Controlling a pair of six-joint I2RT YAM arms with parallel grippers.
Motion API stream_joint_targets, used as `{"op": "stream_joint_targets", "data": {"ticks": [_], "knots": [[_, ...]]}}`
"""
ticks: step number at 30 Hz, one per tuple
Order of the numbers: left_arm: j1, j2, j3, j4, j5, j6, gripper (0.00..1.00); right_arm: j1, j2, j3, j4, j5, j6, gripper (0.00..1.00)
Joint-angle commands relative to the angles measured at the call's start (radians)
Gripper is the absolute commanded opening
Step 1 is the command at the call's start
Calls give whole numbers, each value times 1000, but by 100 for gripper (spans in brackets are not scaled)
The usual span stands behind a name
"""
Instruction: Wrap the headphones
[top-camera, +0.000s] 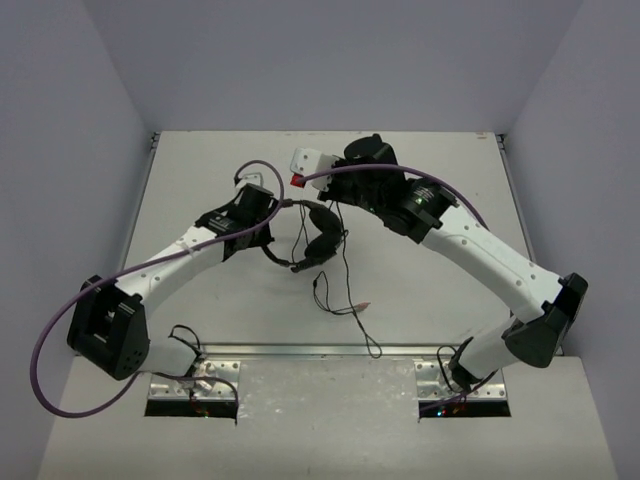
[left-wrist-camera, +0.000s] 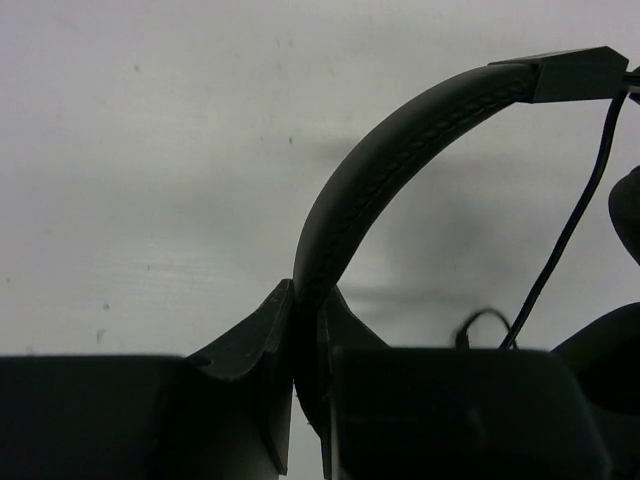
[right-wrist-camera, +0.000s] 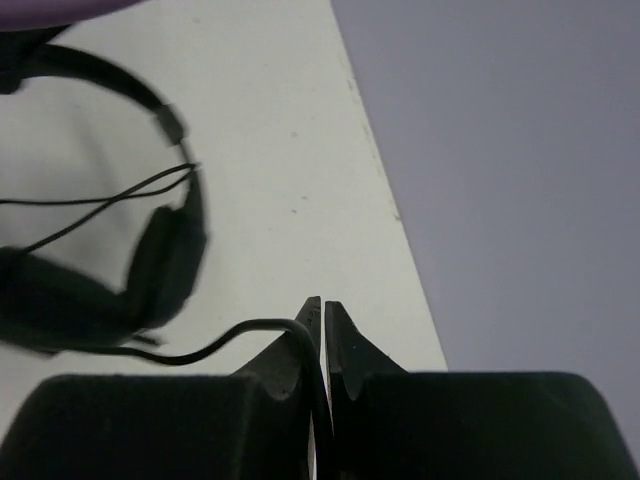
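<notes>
Left gripper (left-wrist-camera: 307, 305): shut tight on the headband, with one finger pressed on each side of it.
Headband (left-wrist-camera: 400, 150): black with a stitched line, starting right between the left fingers, then bending up and over to the right.
Right gripper (right-wrist-camera: 322, 318): squeezed shut on the thin cable, tips almost touching.
Cable (right-wrist-camera: 215, 352): thin and black, coming out from between the right fingers and running off to the left toward the headphones. More loose loops cross the space inside the headband. From the top view, the long loose end trails on the table, back toward the arm bases.
Headphones (top-camera: 318, 232): black, sitting between the two grippers, held at the headband by the left one and near the right one. Lifted off the table.
Earcup (right-wrist-camera: 165, 255): round and padded, off to the left of the right gripper, a bit blurry. A second dark earcup sits farther left, at the picture's edge.
Table (top-camera: 430, 290): pale and flat, under both grippers and under the headphones.
Wall (right-wrist-camera: 500, 150): plain grey-blue, past the table edge, to the right of the right gripper.
</notes>
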Motion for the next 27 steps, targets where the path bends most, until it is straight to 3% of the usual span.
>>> {"op": "stream_joint_targets", "data": {"ticks": [1, 6, 10, 17, 21, 25, 27], "knots": [[-85, -110, 19, -86, 77, 53, 0, -50, -38, -52, 277, 164, -129, 1], [-112, -137, 53, -154, -81, 37, 0, -49, -44, 22, 129, 2, 4, 1], [-113, -107, 81, -147, -17, 44, 0, -35, -82, -7, 154, -60, 18, 1], [-93, -130, 127, -102, -44, -25, 1, -15, -95, 25, 107, -123, 96, 1], [103, -121, 237, -58, 39, -130, 0, -1, -174, -84, 165, -157, 181, 1], [261, -91, 404, -105, 15, -250, 0, 37, -268, -270, 251, -172, 299, 1], [312, -93, 452, -124, 6, -320, 0, 114, -315, -347, 288, -120, 307, 1]]}}
